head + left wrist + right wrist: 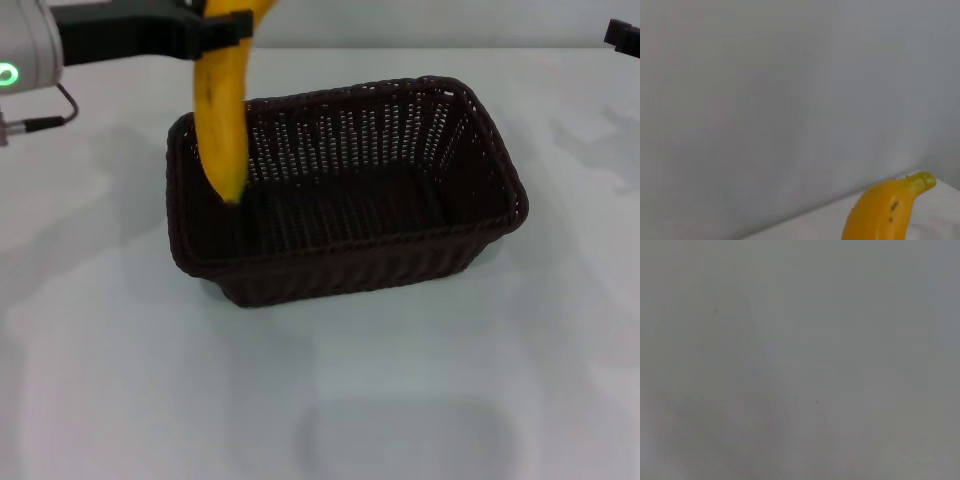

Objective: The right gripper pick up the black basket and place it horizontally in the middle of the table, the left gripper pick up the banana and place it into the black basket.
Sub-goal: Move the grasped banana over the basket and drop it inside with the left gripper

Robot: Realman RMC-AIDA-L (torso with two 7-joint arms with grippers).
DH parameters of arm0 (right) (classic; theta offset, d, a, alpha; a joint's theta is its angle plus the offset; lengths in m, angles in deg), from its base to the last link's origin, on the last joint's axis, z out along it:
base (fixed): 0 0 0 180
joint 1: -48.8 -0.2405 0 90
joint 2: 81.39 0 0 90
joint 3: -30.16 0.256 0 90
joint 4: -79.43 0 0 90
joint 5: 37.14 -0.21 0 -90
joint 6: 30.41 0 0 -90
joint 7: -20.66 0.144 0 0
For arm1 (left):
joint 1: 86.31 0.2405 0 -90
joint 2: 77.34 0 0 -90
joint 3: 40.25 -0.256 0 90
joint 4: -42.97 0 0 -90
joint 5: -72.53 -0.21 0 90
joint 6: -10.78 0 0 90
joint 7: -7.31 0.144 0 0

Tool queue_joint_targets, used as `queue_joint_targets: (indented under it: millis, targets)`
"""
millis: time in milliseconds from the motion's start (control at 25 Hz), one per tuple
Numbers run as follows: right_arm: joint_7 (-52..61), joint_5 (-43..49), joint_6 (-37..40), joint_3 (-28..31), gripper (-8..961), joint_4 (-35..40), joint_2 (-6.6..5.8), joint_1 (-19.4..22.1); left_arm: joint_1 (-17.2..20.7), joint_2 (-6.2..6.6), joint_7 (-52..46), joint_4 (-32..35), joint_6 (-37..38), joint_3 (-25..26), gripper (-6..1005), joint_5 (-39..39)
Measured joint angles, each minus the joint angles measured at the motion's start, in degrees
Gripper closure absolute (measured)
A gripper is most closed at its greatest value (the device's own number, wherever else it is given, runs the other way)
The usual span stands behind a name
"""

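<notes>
White counter (120, 380) is carrying the basket (480, 215) centrally; left gripper (228, 22), jaws clenched on the banana (222, 110), is probably needing more lowering before letting go.

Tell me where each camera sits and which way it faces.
Head: on the robot's head, looking forward and down at the table and basket; the left end effector holds the banana over the basket's left end, and a bit of the right end effector shows at the far right edge.
Left wrist: on the left arm, facing a pale wall; no fingers show.
Right wrist: on the right arm, facing a blank grey surface; no body shows.
Shared: head and left wrist both show the banana.
</notes>
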Motion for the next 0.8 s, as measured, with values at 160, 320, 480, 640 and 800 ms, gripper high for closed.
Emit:
queue_joint_targets:
  millis: [160,320,480,640,800]
  targets:
    - [-0.01,0.00,0.00,-0.10,96,0.00,0.02,0.00,-1.03,-0.03,1.84,-3.29,-0.62,-0.83,516,1.32]
    - [-0.01,0.00,0.00,-0.32,96,-0.03,0.08,0.00,-1.54,-0.10,4.37,-6.74,-0.83,-0.87,517,4.54]
    - [-0.01,0.00,0.00,-0.35,96,-0.26,0.09,0.00,-1.67,-0.03,5.19,-9.21,-0.89,-0.87,517,6.64]
    - [-0.04,0.01,0.00,-0.36,96,-0.44,0.09,0.00,-2.50,0.20,3.41,-11.66,-1.64,-0.18,517,6.87]
    - [-0.92,-0.94,0.00,-0.36,96,-0.50,0.09,0.00,-2.72,0.17,2.61,-12.01,-2.82,0.35,516,7.23]
